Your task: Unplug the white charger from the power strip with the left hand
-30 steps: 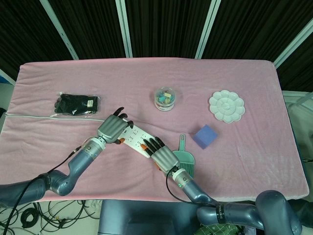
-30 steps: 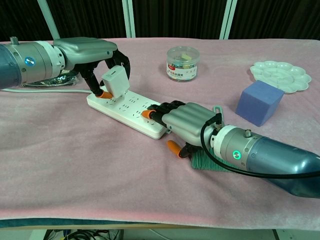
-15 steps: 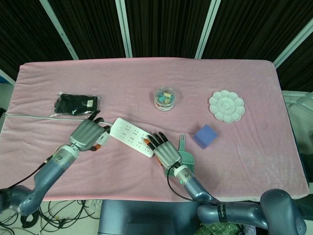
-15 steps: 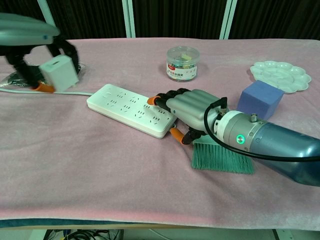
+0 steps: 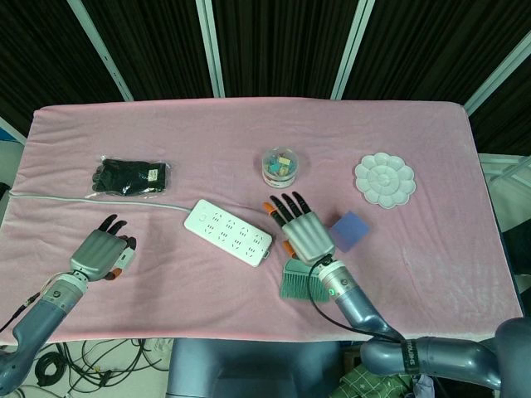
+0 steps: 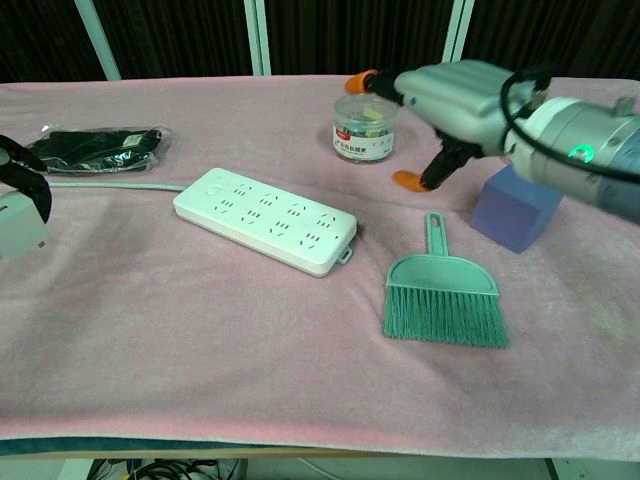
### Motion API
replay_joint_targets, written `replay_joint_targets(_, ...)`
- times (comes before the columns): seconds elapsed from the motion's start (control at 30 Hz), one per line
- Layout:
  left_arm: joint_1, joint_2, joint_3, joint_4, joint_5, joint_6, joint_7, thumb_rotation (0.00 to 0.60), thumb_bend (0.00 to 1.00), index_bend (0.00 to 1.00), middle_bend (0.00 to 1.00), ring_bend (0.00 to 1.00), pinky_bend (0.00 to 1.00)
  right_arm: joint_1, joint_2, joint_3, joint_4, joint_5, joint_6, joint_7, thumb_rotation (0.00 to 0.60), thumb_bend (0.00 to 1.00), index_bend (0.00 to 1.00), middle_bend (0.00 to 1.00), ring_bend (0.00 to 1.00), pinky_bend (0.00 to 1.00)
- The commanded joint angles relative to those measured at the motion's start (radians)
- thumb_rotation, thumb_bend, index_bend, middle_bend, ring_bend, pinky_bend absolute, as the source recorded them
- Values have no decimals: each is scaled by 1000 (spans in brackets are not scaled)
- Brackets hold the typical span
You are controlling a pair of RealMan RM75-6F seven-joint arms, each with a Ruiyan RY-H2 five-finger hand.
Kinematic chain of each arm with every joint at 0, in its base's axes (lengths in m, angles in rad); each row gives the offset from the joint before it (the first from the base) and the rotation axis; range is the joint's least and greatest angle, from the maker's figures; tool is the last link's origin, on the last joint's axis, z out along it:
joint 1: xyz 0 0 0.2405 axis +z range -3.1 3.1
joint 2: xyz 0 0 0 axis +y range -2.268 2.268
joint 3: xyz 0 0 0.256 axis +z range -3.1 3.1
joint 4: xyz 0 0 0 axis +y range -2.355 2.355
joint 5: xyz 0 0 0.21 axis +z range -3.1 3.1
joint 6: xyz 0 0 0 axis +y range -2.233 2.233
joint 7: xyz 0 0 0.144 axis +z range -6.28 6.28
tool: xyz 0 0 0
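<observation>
Head view: our left hand (image 5: 101,254) sits near the bench's (image 5: 166,290) front-left edge, fingers grasping the white charger (image 6: 20,225), well apart from the power strip (image 5: 228,232). Our right hand (image 5: 303,228) hovers above the brush (image 5: 303,282), fingers spread, holding nothing. We see bare cloth between the strip and the left hand.

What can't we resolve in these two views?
- white charger: chest view, cut by the left edge; head view, hidden under the left hand, so the grip is unclear.
- right hand: head view, covers the brush handle.
- jar contents: too small in both views.
- power strip cable: runs off frame left.
</observation>
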Motion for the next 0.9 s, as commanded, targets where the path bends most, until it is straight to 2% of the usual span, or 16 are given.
replay_joint_targets(0.03, 15, -22, 6, 23, 10, -8, -25, 600, 84, 146, 14, 0, 0, -59, 160, 22, -83, 17, 42, 44, 600, 246, 51, 27, 38, 54)
replay_joint_targets(0.1, 6, -1, 7, -4, -13, -42, -16, 600, 42, 143, 0, 0, 0, -88, 230, 19, -104, 12, 51, 75, 600, 236, 45, 23, 35, 54)
replay_joint_targets(0.2, 8, 23, -6, -42, -29, -45, -36, 600, 29, 142, 0, 0, 0, -146, 331, 6, -114, -16, 79, 144, 600, 235, 41, 12, 26, 53)
replay_joint_targets(0.33, 41, 64, -31, -93, 7, 36, -97, 600, 30, 139, 2, 0, 0, -245, 438, -22, -87, -82, 135, 293, 600, 235, 40, 8, 16, 53)
replay_joint_targets(0.47, 90, 126, -34, -167, 96, 144, -164, 600, 47, 139, 34, 0, 0, -348, 502, -61, -44, -170, 219, 447, 600, 235, 40, 8, 16, 53)
replay_joint_targets(0.53, 122, 159, -24, -204, 134, 202, -165, 600, 64, 139, 38, 0, 0, -399, 521, -88, -23, -222, 267, 513, 600, 235, 36, 8, 16, 53)
replay_joint_targets(0.67, 222, 212, 13, -292, 176, 345, -65, 600, 66, 139, 38, 0, 0, -511, 540, -161, 16, -310, 372, 584, 600, 234, 28, 8, 16, 53)
replay_joint_targets(0.77, 302, 213, 46, -325, 204, 441, 0, 600, 66, 139, 37, 0, 0, -594, 529, -211, 31, -367, 463, 619, 600, 235, 28, 8, 16, 53)
replay_joint_targets(0.9, 402, 198, 88, -326, 235, 544, -2, 600, 66, 119, 35, 0, 0, -689, 490, -264, 67, -442, 574, 670, 600, 235, 28, 8, 16, 53)
